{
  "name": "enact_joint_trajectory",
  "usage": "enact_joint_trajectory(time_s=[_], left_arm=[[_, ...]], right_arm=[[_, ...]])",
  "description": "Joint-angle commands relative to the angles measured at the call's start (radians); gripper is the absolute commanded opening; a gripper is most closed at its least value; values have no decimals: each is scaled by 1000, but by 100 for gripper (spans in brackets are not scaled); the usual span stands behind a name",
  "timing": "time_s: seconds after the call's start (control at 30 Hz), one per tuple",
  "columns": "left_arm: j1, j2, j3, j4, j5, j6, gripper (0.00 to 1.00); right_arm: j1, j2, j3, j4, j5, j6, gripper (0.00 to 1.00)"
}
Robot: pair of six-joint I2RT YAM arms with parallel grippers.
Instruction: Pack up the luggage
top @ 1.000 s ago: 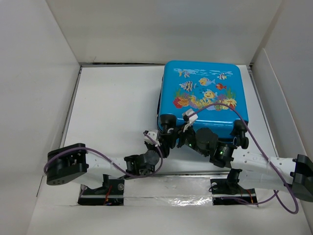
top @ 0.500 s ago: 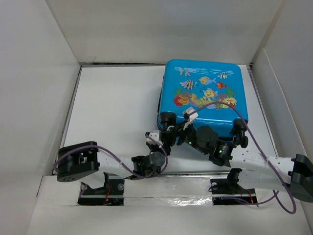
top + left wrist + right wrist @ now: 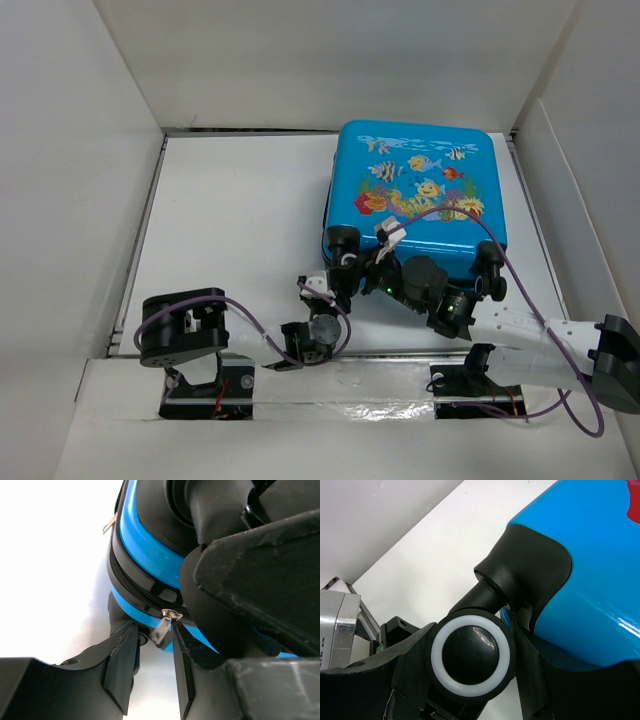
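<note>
The luggage (image 3: pixel 415 190) is a bright-blue fish-print suitcase, lying flat and closed at the back right. My right gripper (image 3: pixel 347 258) is shut on its black near-left wheel (image 3: pixel 471 655), one finger on each side. My left gripper (image 3: pixel 318 290) is at the near-left corner, raised above the table. In the left wrist view its fingers (image 3: pixel 120 665) stand slightly apart with the metal zipper pull (image 3: pixel 162 628) hanging between the tips, close to the right finger. The blue shell (image 3: pixel 145 545) and black zipper line fill that view's middle. No clothes are in view.
White walls (image 3: pixel 70 180) box in the table on the left, back and right. The suitcase's other near wheel (image 3: pixel 490 258) sticks out at the right. Purple cables loop over both arms. White table surface (image 3: pixel 230 220) lies left of the suitcase.
My left arm's elbow has swung to the right, toward its base, while its gripper stays at the suitcase's near-left corner. The right arm and suitcase have barely moved.
</note>
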Motion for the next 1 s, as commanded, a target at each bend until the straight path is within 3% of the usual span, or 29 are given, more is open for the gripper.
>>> enact_joint_trajectory(time_s=[0.0, 0.13, 0.27, 0.47, 0.77, 0.87, 0.97], left_arm=[[3, 0, 100, 275, 0, 106, 31], [3, 17, 118, 298, 0, 136, 29], [3, 28, 118, 316, -36, 194, 0], [3, -35, -3, 307, -52, 194, 0], [31, -264, -152, -9, -51, -2, 0], [31, -307, -189, -18, 68, -18, 0], [-33, -250, -183, 48, 231, 30, 0]], right_arm=[[38, 1, 27, 119, -150, 26, 0], [38, 2, 22, 124, -147, 28, 0], [38, -4, 1, 139, -135, 28, 0], [38, -64, -27, 109, -69, 22, 0], [38, -169, -35, -9, -34, -9, 0], [38, -186, -47, -22, -23, -6, 0], [38, -176, -36, -28, -25, -7, 0]])
